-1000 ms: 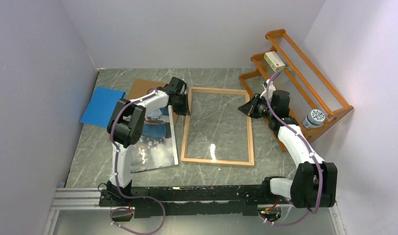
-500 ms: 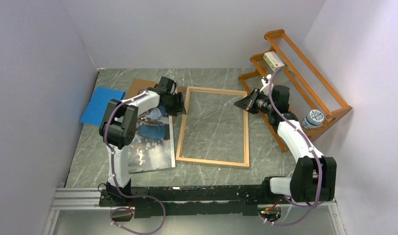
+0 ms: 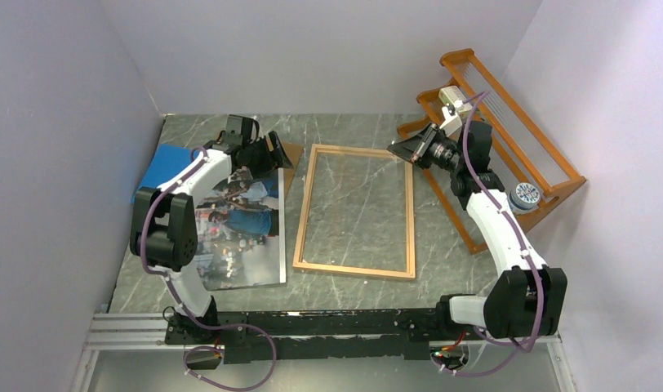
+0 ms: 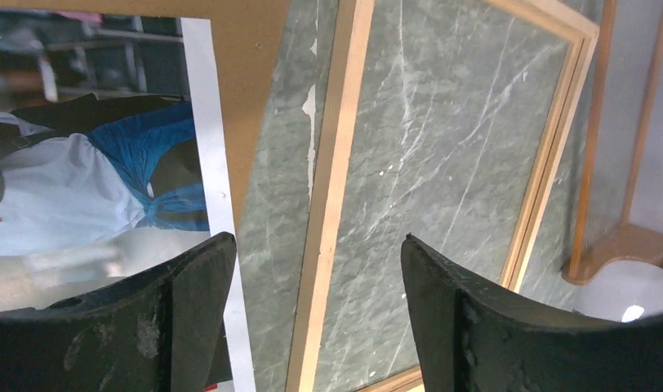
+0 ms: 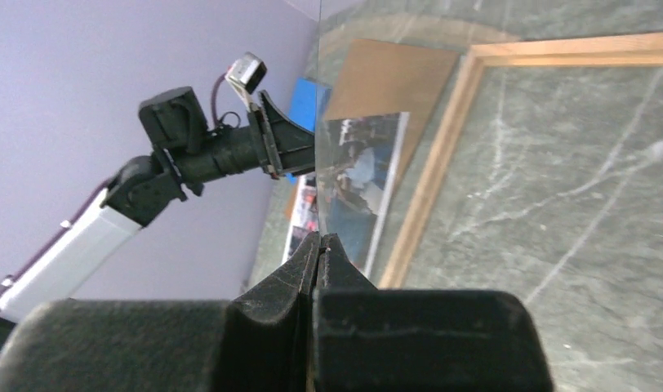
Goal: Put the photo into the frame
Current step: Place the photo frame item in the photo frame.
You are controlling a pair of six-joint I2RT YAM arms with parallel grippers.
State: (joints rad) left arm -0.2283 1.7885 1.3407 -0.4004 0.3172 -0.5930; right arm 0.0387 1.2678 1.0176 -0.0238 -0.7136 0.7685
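I judge the task hardly begun: the photo point(image 3: 238, 233) lies face up on the table point(image 3: 353, 131) just left of the frame point(image 3: 353, 270), apart from it, its far end over a brown backing panel point(image 5: 389, 82). The frame lies flat, with marble showing through. My left gripper point(image 4: 312, 245) hangs over the gap between print and frame, fingers apart and empty. My right gripper point(image 5: 318, 241) is pinched on what looks like a thin clear pane point(image 5: 318, 122) at the frame's far right corner. Grasping the print and laying it inside remain
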